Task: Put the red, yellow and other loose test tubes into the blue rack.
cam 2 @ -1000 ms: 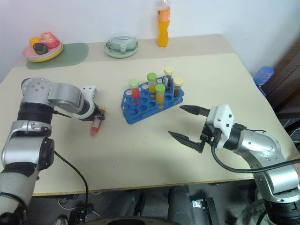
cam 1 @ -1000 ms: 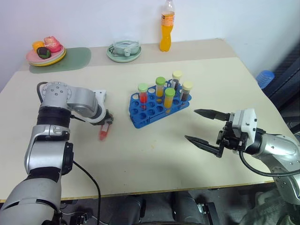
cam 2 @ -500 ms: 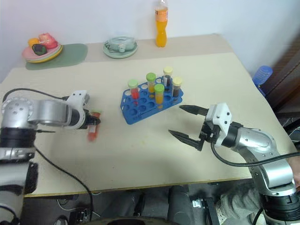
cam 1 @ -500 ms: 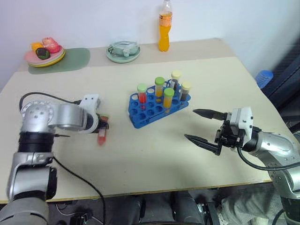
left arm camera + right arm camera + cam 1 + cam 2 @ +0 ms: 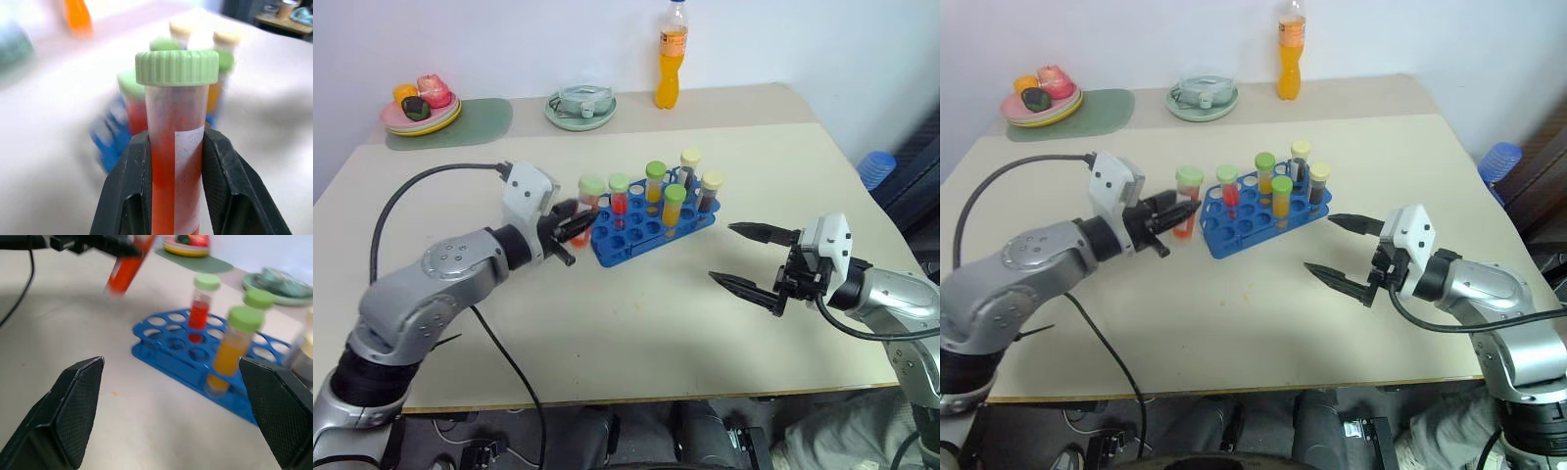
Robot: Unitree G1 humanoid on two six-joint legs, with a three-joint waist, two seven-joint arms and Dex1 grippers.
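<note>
Holding five capped tubes, blue rack (image 5: 646,235), left end effector (image 5: 173,161) gripping red tube (image 5: 173,166), right end effector (image 5: 749,259) released.

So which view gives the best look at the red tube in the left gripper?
The left wrist view: the red tube stands upright and close, green cap on top, clamped between the left gripper's fingers. Both eye views show it small beside the blue rack. The right wrist view shows it blurred.
</note>
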